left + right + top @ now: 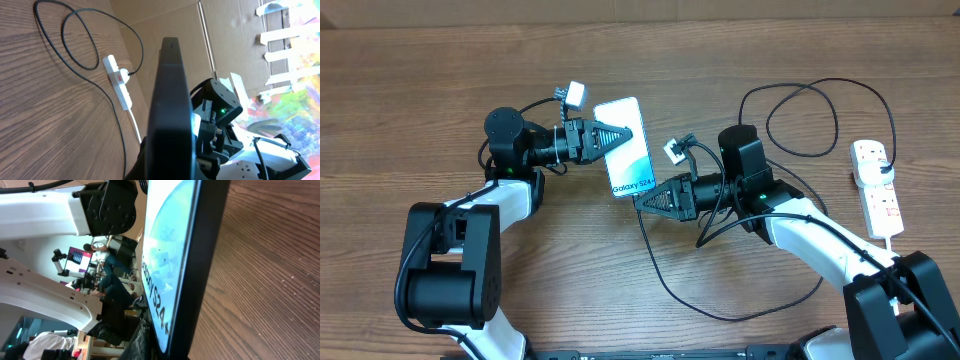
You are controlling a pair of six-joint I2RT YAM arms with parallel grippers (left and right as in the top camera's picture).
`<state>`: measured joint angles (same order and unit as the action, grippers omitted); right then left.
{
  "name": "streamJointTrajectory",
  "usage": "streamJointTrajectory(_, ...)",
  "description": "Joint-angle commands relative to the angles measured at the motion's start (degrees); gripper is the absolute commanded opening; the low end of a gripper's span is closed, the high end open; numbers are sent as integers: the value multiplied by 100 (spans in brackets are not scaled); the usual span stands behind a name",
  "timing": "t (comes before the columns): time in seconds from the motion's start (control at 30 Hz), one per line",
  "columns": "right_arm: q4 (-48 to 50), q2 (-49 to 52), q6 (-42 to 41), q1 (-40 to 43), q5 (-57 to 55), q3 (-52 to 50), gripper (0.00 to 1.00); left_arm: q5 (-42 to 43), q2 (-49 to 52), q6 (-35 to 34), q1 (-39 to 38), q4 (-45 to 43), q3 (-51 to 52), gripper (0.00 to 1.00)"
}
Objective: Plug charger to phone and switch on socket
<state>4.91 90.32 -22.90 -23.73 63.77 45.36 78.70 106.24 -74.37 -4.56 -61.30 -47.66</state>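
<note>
The desk (pixel 580 280) is brown wood grain, with a cardboard wall (pixel 165 25) behind it. Beyond the arms, the wrist views show a workshop, blurred. At the right edge lies the socket (pixel 875 185), a white strip with its white cord (pixel 135 127) trailing off. The charger (pixel 740 318) runs from it in wide black loops across the desk, up to the right arm's tip. The phone (pixel 630 155) is held up above mid-desk between the two arms, screen up. The left fingers (pixel 608 134) pinch its upper part. The right fingers (pixel 655 196) are pressed together at its lower short edge, where the cable ends. I cannot tell whether they grip the plug.
</note>
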Motion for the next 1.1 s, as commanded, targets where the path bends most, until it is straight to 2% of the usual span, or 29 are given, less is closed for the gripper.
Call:
streamJointTrajectory(0.0,66,-17,39,11,-291,87,7,553,26,354,-282,-26,-11,4)
streamJointTrajectory(0.17,-245,-20,42,11,-286,87,19,531,26,787,-216,175,-11,4)
streamJointTrajectory(0.33,-372,-153,44,28,-247,87,35,273,26,1558,-219,1025,-11,4)
streamJointTrajectory(0.47,-761,-542,411,138,-404,87,57,-262,26,2009,-223,1950,-11,4)
streamJointTrajectory(0.53,-1213,-800,702,186,-944,87,65,-509,26,2065,-229,2227,-11,4)
streamJointTrajectory(0.7,-2730,-1451,1484,153,-3237,87,84,-1143,26,2057,-345,2428,-11,4)
streamJointTrajectory(0.8,-3298,-1558,1766,-4,-3552,87,93,-1648,26,2011,-461,2608,-11,4)
streamJointTrajectory(0.87,-3473,-1506,1805,-184,-3571,70,97,-1954,26,1989,-555,2756,-11,5)
streamJointTrajectory(0.97,-3436,-1353,1803,-442,-3735,70,97,-2083,26,1902,-688,2785,-13,4)
streamJointTrajectory(1.07,-3265,-1187,1797,-778,-3840,70,89,-2079,26,1904,-752,2789,-13,4)
